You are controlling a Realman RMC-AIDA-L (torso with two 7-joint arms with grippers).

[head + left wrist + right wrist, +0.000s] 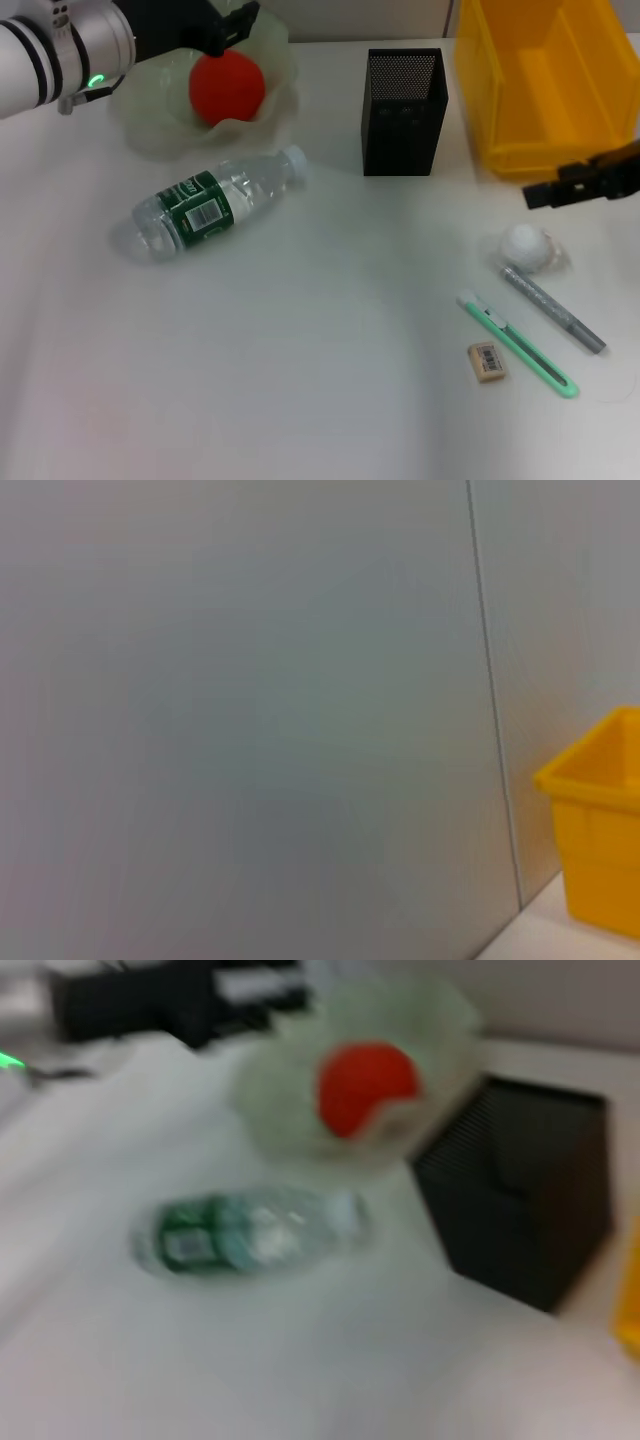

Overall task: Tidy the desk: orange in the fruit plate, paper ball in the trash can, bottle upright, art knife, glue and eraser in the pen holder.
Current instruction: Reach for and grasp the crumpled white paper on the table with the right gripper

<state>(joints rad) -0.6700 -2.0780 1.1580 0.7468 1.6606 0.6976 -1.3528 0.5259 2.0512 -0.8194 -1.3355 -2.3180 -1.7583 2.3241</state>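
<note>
Nearest the head camera lie the small things on the right side of the desk (330, 380): the eraser (487, 362), the green art knife (518, 345) just beside it, and the grey glue stick (552, 308) slanting alongside, with the paper ball (526, 247) just beyond the glue's far end — none of them yet put away. One job looks done: the orange (227, 86) sits in the pale fruit plate (275, 115) at the far left. Five remain. Lying on its side near the plate is the bottle (215, 203), not yet stood up; the black mesh pen holder (403, 110) appears empty, though its dark inside is hard to read; and the yellow trash can (545, 85) at the far right shows nothing in the part that can be seen. Above the orange hangs the left gripper (232, 27), its fingers partly spread. Coming in at the right edge, the right gripper (545, 192) hovers above and near the paper ball, holding nothing; whether its fingers are spread or pressed together I cannot tell.
</note>
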